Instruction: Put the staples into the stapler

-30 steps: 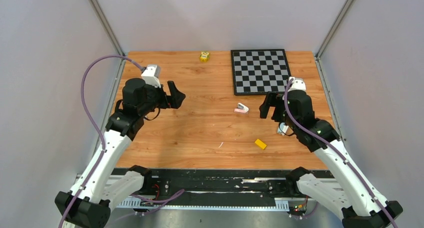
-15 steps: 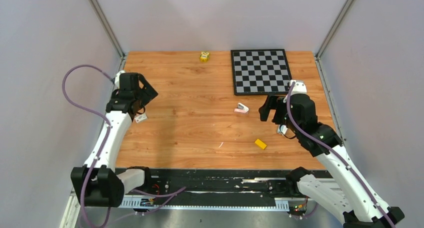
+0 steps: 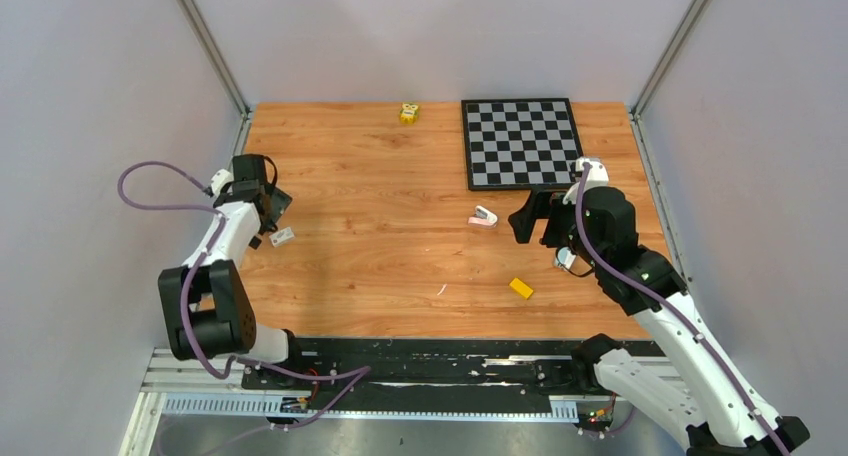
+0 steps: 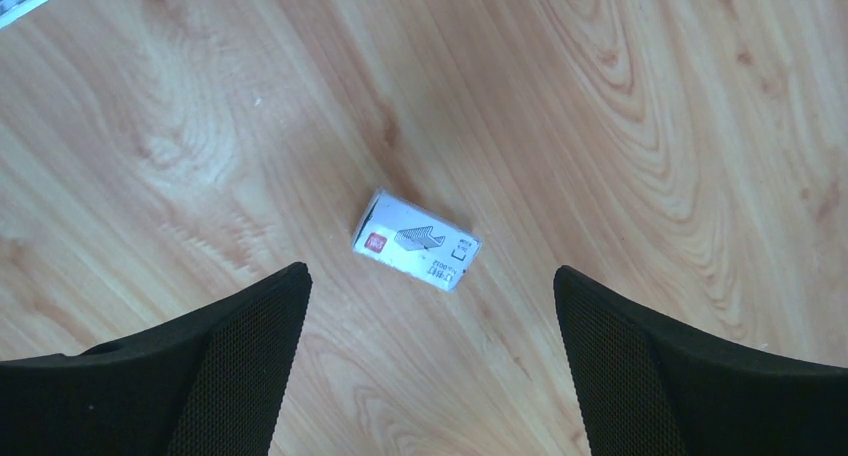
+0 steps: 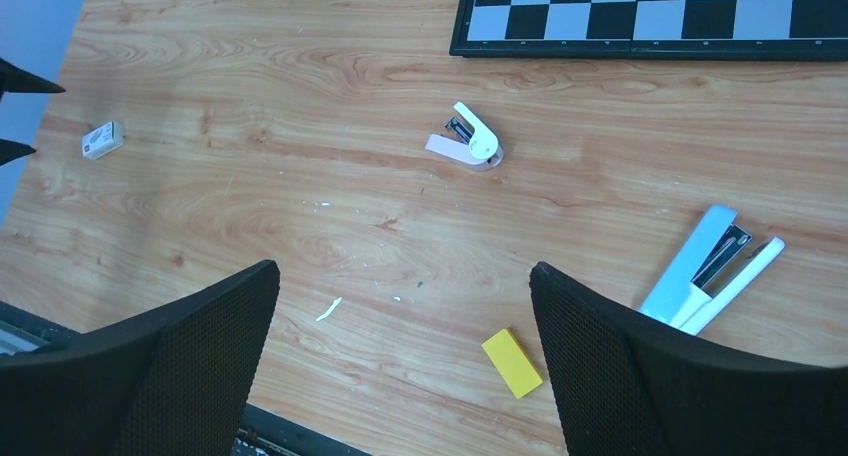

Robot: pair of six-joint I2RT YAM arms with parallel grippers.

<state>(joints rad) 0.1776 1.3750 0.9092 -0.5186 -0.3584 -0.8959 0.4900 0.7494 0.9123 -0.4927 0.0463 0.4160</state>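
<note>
While my left gripper (image 4: 430, 296) hangs spread above the small white printed staples box (image 4: 415, 241), I judge it light, slippery; pinch long edges. My right gripper (image 5: 400, 276) is spread too.

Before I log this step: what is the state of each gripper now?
Left gripper: open, holding nothing.
Right gripper: open, holding nothing.

Light: bright, even, from above. Shadows: soft and faint on the table (image 4: 600, 126). Glare: pale sheen on wood, left wrist view. Focus: grain sharp; my fingers (image 4: 230, 376), close to the lens, dark, mesh texture visible.
</note>
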